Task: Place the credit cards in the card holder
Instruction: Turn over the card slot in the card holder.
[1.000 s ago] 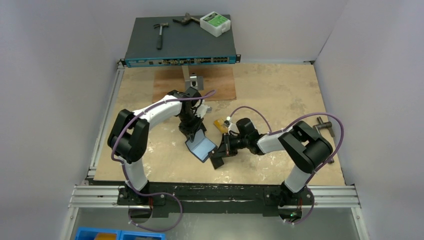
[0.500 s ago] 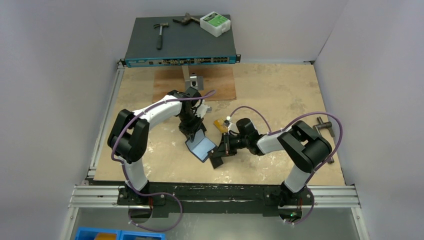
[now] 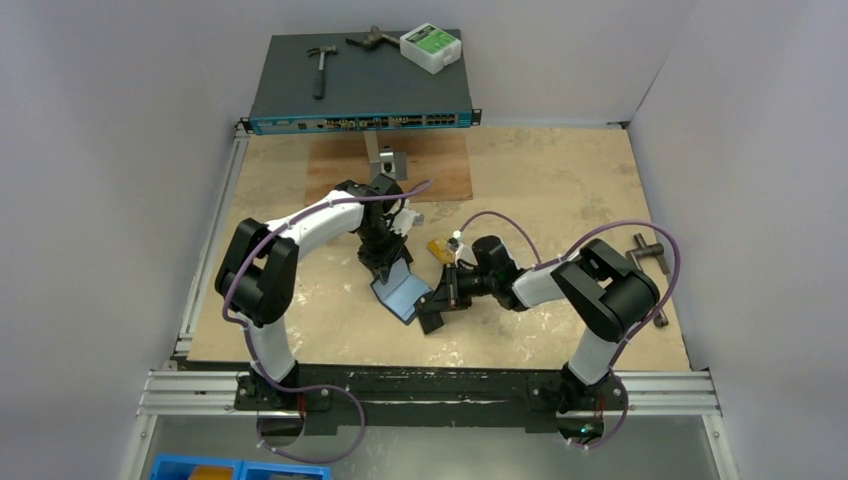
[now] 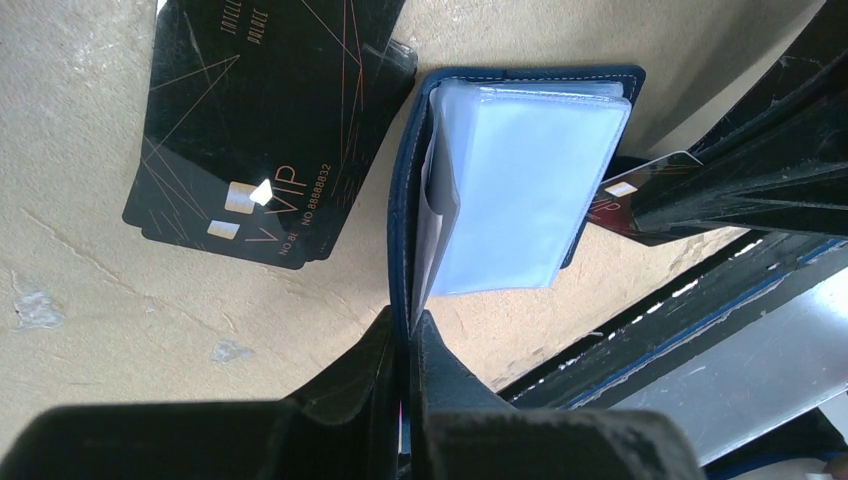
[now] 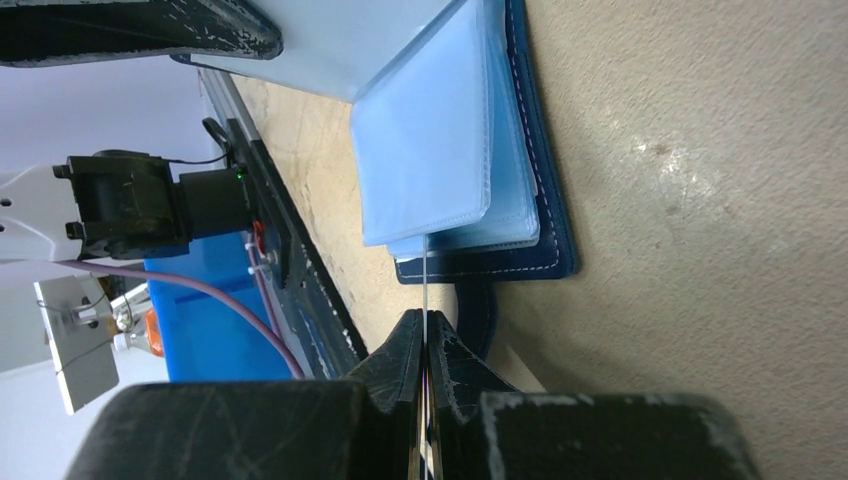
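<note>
The card holder (image 3: 401, 295) lies open on the table, dark navy with pale blue plastic sleeves (image 4: 520, 190). My left gripper (image 4: 407, 325) is shut on its upright navy cover, at the holder's far edge (image 3: 385, 268). My right gripper (image 5: 425, 322) is shut on a credit card seen edge-on (image 5: 425, 285), whose tip meets the sleeves' edges (image 5: 470, 235). In the left wrist view that card (image 4: 640, 192) is dark with a pale chip. Two black credit cards (image 4: 270, 130) lie stacked beside the holder. An orange credit card (image 3: 437, 247) lies behind the right gripper (image 3: 437, 300).
A network switch (image 3: 360, 95) at the back carries a hammer (image 3: 320, 65) and a white green-labelled box (image 3: 430, 48). A brown board (image 3: 420, 170) with a metal bracket (image 3: 383, 158) lies before it. A T-shaped tool (image 3: 650, 255) sits right. Blue bins (image 3: 240, 468) stand below the table's near rail.
My right gripper has edged slightly left with its card, closer to the holder. The left arm and the holder have stayed put.
</note>
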Controlling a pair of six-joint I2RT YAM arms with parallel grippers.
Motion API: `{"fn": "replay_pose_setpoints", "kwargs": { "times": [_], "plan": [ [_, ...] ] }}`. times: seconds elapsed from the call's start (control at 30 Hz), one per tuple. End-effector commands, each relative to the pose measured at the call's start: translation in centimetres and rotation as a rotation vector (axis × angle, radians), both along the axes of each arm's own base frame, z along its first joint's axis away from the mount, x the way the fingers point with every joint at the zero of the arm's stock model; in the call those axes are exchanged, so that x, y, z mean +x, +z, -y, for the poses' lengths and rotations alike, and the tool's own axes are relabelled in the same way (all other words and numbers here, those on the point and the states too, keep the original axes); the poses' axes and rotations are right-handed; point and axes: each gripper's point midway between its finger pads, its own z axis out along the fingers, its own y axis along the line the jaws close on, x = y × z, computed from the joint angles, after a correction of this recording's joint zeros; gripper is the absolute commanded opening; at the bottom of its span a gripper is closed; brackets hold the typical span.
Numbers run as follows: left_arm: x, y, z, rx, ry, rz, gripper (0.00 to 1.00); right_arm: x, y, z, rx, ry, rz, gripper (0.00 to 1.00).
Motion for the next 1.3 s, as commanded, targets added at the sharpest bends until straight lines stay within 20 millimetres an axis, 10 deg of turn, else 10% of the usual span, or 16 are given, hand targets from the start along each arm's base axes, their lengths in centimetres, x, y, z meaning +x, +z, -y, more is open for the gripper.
{"fn": "replay_pose_setpoints", "kwargs": {
  "times": [0.0,0.4,0.63,1.27],
  "plan": [
    [-0.1,0.6,0.3,-0.029,0.007,0.005,0.0,0.7,0.8,-0.7,0.039,-0.002,0.03,0.0],
    [-0.2,0.8,0.6,-0.043,0.007,-0.004,0.0,1.8,2.8,-1.9,0.115,0.002,0.075,0.0],
    [-0.4,0.9,1.0,-0.118,0.052,-0.077,0.23,2.1,3.7,-2.5,0.151,0.009,0.087,0.0],
    [0.4,3.3,2.2,-0.378,0.118,-0.185,0.26,4.2,3.8,-4.5,0.181,0.022,0.091,0.0]
  ]
}}
